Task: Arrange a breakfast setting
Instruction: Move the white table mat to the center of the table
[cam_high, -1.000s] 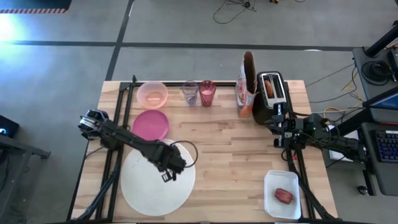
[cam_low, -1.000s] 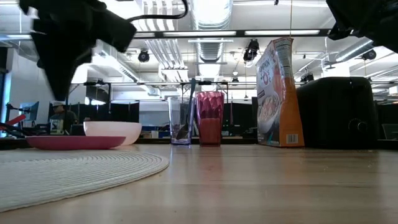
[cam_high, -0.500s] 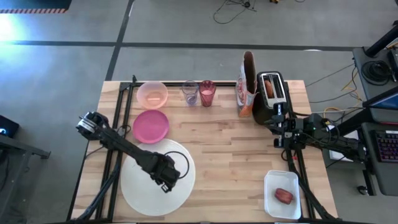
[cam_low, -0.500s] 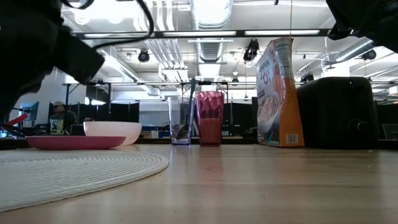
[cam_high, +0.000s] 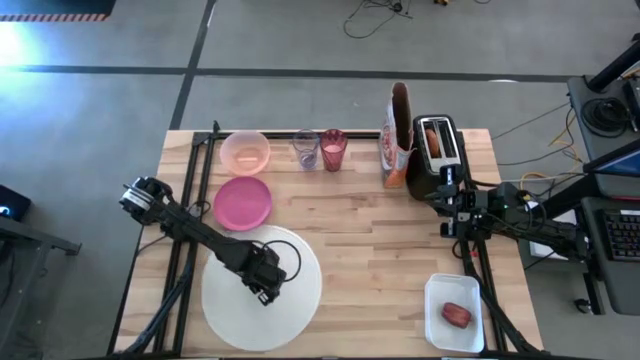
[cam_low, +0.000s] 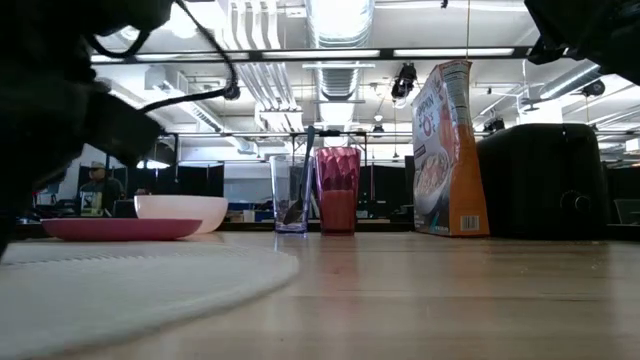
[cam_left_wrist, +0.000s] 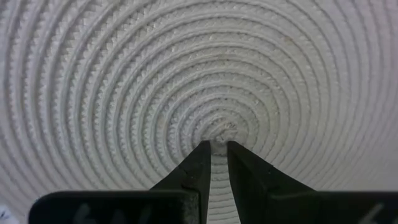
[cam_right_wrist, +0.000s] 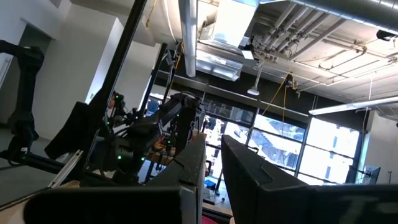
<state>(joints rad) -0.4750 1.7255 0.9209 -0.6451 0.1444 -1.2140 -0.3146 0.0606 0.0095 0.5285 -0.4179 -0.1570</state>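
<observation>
The large white round plate (cam_high: 295, 310) is a flat woven disc lying at the table's near left. My left gripper (cam_high: 262, 292) points down at its centre (cam_left_wrist: 217, 134), fingers shut to a narrow slit. The magenta plate (cam_high: 242, 201) and pale pink bowl (cam_high: 245, 153) lie beyond it. The pink cup (cam_high: 333, 149) stands at the far edge. A small red food (cam_high: 456, 315) lies in a white tray. My right gripper (cam_high: 447, 185) waits near the toaster, raised, shut and holding nothing. My left gripper rests the tips of its shut fingers (cam_left_wrist: 200, 155) on the white disc's centre (cam_left_wrist: 219, 127), coming from above and pointing nearly straight down. The disc lies flat on the table under them.
A clear tumbler (cam_high: 305, 148) stands beside the pink cup. A cereal box (cam_high: 397, 135) and a black toaster (cam_high: 437, 150) stand at the far right. Bare wood (cam_high: 370, 250) lies between the disc and the right arm.
My left gripper has come down and a little toward the table's near side onto the white disc's centre, rolling at the wrist. The disc has since slid a short way toward the table's right, staying flat.
</observation>
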